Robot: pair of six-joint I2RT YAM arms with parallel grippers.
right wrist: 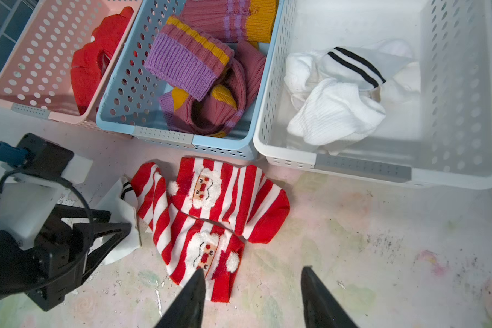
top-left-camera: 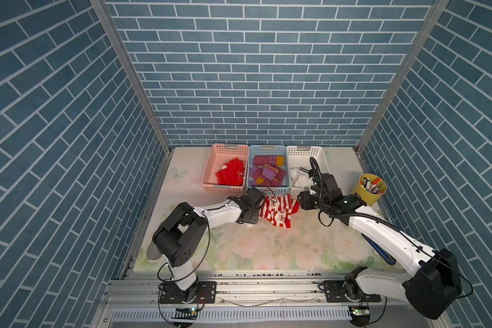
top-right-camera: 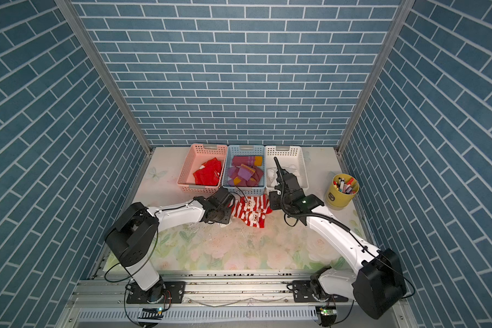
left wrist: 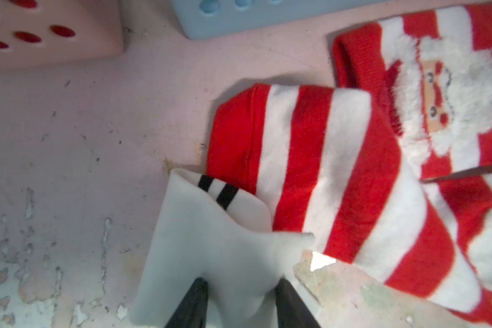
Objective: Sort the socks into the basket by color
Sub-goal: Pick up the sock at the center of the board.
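Observation:
A white sock (left wrist: pixel 210 241) with two black cuff stripes lies on the table beside two red-and-white Santa socks (right wrist: pixel 227 196), in front of the blue basket (right wrist: pixel 125 93). My left gripper (left wrist: pixel 240 281) is shut on the white sock (right wrist: pixel 120 204), with its fabric bunched between the fingers. My right gripper (right wrist: pixel 253 269) hangs open over the bare table by the nearer Santa sock (right wrist: pixel 199 247), holding nothing. The pink basket (top-left-camera: pixel 210 167) holds red socks (top-left-camera: pixel 230 173). Purple socks (top-left-camera: pixel 267 171) fill the blue one, and white socks (right wrist: pixel 333 108) lie in the white basket (right wrist: pixel 452 85).
The three baskets stand side by side along the back of the floral table. A yellow cup of markers (top-left-camera: pixel 369 188) stands at the right edge, close to my right arm. A dark blue object (top-left-camera: pixel 378 250) lies under that arm.

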